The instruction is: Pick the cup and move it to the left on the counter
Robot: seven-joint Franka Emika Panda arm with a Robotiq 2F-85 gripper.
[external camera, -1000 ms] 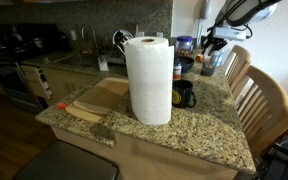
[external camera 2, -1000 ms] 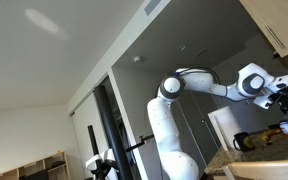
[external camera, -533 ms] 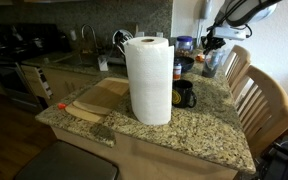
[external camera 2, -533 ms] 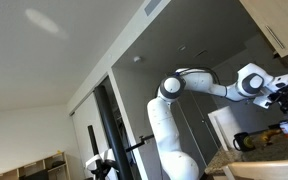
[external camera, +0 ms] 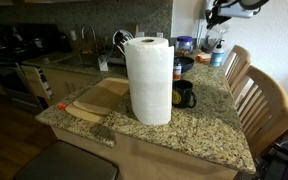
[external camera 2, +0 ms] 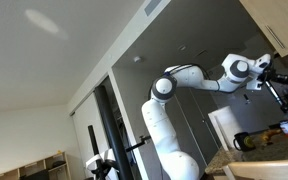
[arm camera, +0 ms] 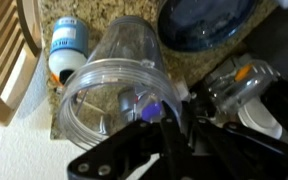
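The cup (arm camera: pixel 119 75) is a clear tumbler and fills the middle of the wrist view, seen from above its rim. My gripper (arm camera: pixel 149 125) is shut on the cup's rim, with one finger inside and one outside. The speckled counter (arm camera: pixel 84 15) lies well below the cup. In an exterior view my gripper (external camera: pixel 216 22) is high over the far right end of the counter (external camera: pixel 199 130), and the cup (external camera: pixel 217 47) hangs under it, hard to make out. In an exterior view the arm reaches right, with the gripper (external camera 2: pixel 274 82) near the frame edge.
A tall paper towel roll (external camera: pixel 149 80) stands mid-counter with a black mug (external camera: pixel 184 95) beside it and a cutting board (external camera: pixel 99 97) to its left. A blue-labelled bottle (arm camera: pixel 66 40) and a dark plate (arm camera: pixel 204 20) lie below the cup. Wooden chairs (external camera: pixel 264 100) stand at the counter's right edge.
My arm has risen and the cup has gone up with it, off the counter. The other things have not moved.
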